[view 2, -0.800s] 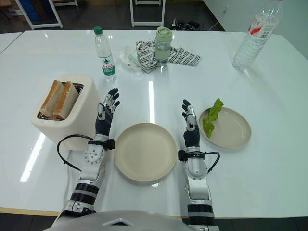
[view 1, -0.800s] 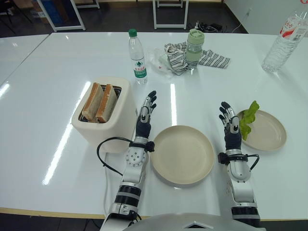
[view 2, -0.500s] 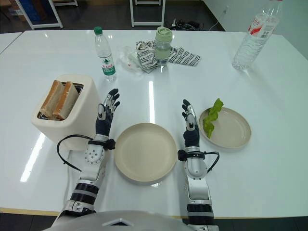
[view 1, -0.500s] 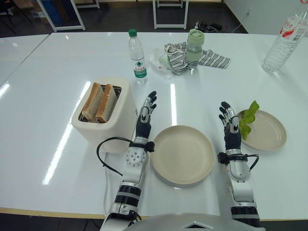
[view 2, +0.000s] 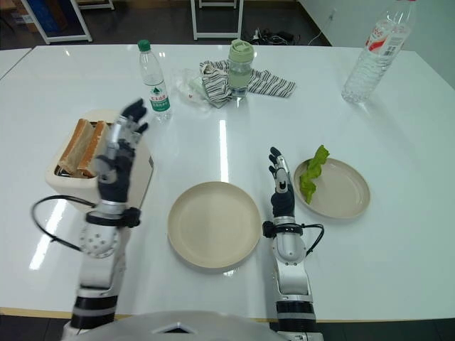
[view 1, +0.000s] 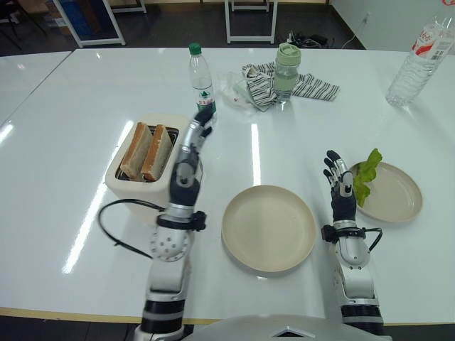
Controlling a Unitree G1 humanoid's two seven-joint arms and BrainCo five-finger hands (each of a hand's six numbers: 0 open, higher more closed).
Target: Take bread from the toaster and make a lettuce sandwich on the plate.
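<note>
Left eye view: my left hand (view 1: 186,169) is hovering with fingers spread and empty over the toaster's (view 1: 128,188) right side, and the bread (view 1: 146,150) is standing in its slots.

Right eye view: my right hand (view 2: 280,188) is hovering open, holding nothing, between the bare plate (view 2: 213,224) and the lettuce (view 2: 311,174) on its dish (view 2: 348,192).

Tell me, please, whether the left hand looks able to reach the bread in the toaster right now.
Probably yes: the left hand hovers open close by the toaster, and the bread stands out of its slots with nothing over it.
</note>
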